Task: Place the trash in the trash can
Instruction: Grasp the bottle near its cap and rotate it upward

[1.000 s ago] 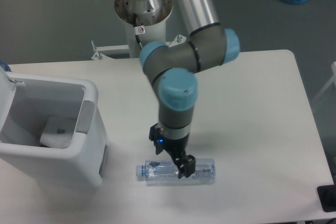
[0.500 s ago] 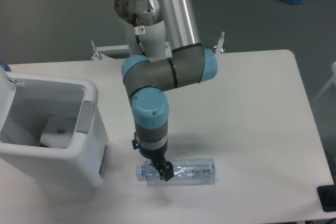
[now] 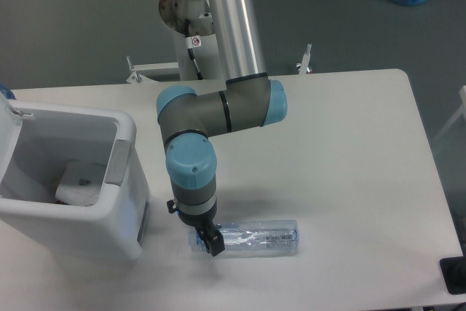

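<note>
Clear plastic bottle [image 3: 251, 238] lying flat on white table [image 3: 349, 165], gripper [image 3: 207, 242] down over its capped end, closure impossible to tell; trash can [image 3: 124, 180] at nine o'clock, paper wrapper [image 3: 79, 183] inside.

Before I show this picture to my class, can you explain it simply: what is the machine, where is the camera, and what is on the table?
One fixed camera looks down from above the white table. The grey and blue machine is a robot arm; its two-finger gripper is down at the cap end of a clear plastic bottle lying on its side. Whether it grips the bottle cannot be told. On the left stands an open white trash can with a white paper wrapper already inside.
</note>
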Controlling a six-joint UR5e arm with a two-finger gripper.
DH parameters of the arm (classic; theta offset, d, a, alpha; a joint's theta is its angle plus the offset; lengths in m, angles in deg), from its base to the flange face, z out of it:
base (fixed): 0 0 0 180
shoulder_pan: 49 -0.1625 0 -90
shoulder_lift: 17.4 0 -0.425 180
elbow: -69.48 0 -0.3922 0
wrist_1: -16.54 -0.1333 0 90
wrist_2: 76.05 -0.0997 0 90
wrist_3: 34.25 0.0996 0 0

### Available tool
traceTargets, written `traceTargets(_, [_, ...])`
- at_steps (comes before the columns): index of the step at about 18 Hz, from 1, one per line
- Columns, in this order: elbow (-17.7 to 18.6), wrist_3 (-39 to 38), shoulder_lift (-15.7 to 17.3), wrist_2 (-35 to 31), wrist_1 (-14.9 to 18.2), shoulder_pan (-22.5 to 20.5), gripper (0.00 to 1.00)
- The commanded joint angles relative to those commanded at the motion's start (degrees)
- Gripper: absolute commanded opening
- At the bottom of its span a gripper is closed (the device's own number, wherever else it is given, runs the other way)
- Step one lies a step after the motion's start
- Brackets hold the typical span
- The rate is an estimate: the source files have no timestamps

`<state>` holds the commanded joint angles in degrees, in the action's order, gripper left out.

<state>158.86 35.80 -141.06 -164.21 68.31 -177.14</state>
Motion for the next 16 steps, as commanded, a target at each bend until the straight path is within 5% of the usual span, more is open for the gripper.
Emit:
traceTargets(13, [-2.73, 0.0, -3.43, -5.8, -0.88, 0.0, 0.99])
traceTargets(16, [-2.9, -0.17, -3.6, -5.8, -0.88, 0.0, 0.79])
